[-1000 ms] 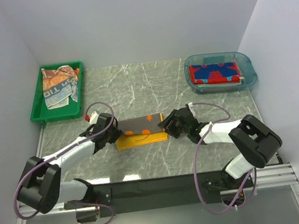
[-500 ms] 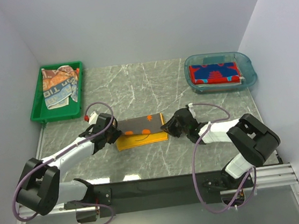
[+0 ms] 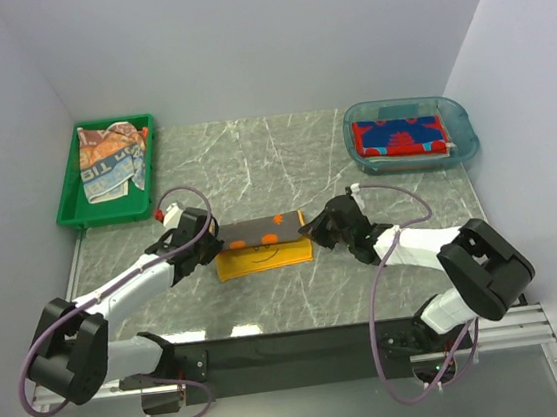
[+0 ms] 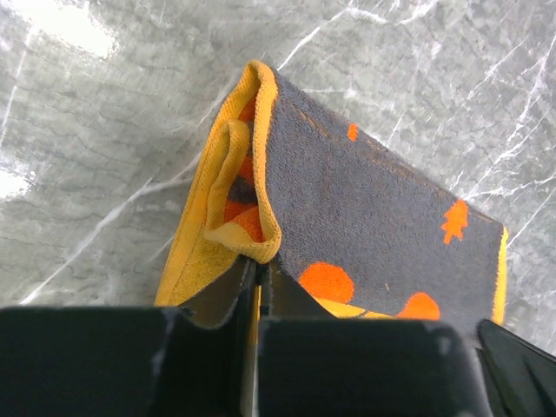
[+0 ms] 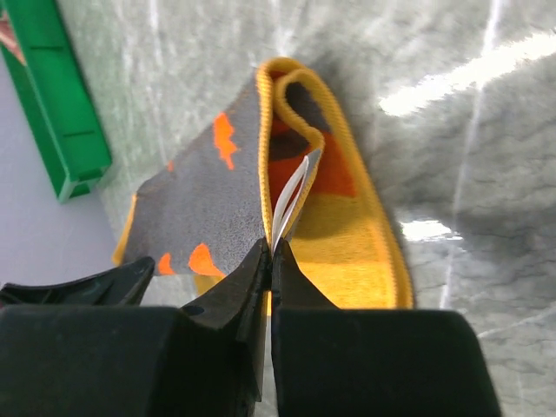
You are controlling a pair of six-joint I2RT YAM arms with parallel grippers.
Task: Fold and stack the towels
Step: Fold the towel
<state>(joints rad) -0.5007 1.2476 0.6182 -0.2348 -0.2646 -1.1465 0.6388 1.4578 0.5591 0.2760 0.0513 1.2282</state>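
An orange and grey towel [image 3: 262, 243] lies half folded at the table's middle, its grey top layer lifted off the yellow part. My left gripper [image 3: 214, 247] is shut on its left corner [image 4: 252, 248]. At the other end my right gripper [image 3: 308, 229] is shut on the right corner [image 5: 282, 221], pinching the yellow hem and a white label. Crumpled towels [image 3: 110, 159] fill the green tray. A folded red towel with blue print [image 3: 399, 135] lies in the blue tub.
The green tray [image 3: 69, 210] stands at the back left, and its wall shows in the right wrist view [image 5: 61, 113]. The clear blue tub [image 3: 463, 127] stands at the back right. Purple cables loop over both arms. White walls close the table in.
Both grippers have closed on the towel's near corners; the right one rose a little. The grey top layer is now raised a little.
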